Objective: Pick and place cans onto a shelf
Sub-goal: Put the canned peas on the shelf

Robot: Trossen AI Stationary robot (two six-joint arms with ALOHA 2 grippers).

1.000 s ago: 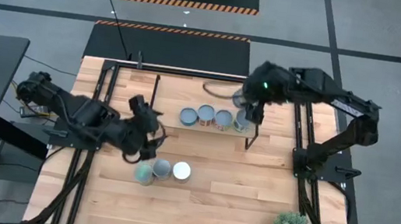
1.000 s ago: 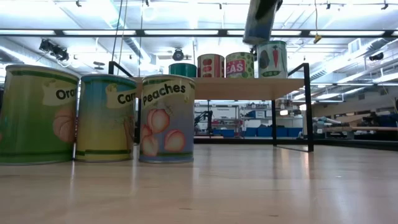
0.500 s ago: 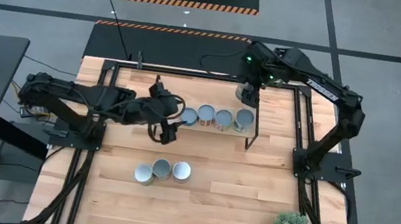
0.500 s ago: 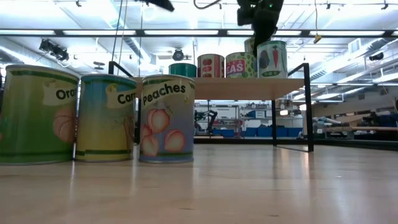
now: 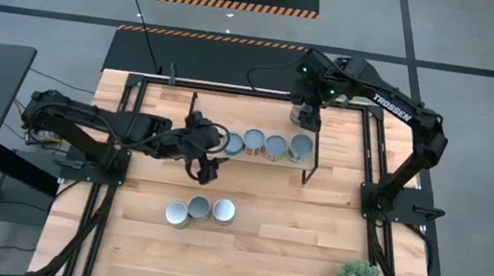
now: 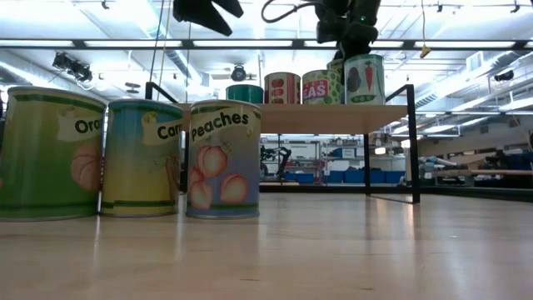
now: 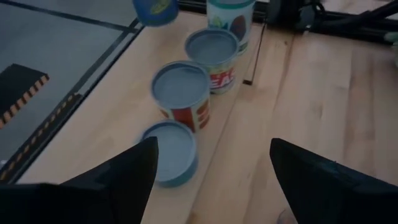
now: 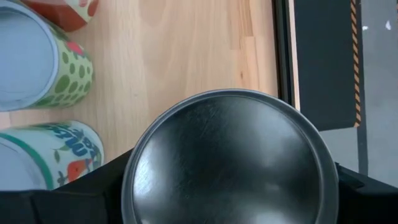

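Upper right of the high view, my right gripper point(image 5: 305, 115) grasps a can point(image 8: 227, 160) over the back of the shelf point(image 5: 306, 164), which carries four cans. Released carelessly, it could topple the end can point(image 5: 300, 146). Left gripper point(image 5: 208, 148) hovers released, mid-frame.

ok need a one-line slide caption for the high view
Four cans lined up on the shelf, three cans waiting on the table; left gripper open by the shelf, right gripper holding a can over the back of it.
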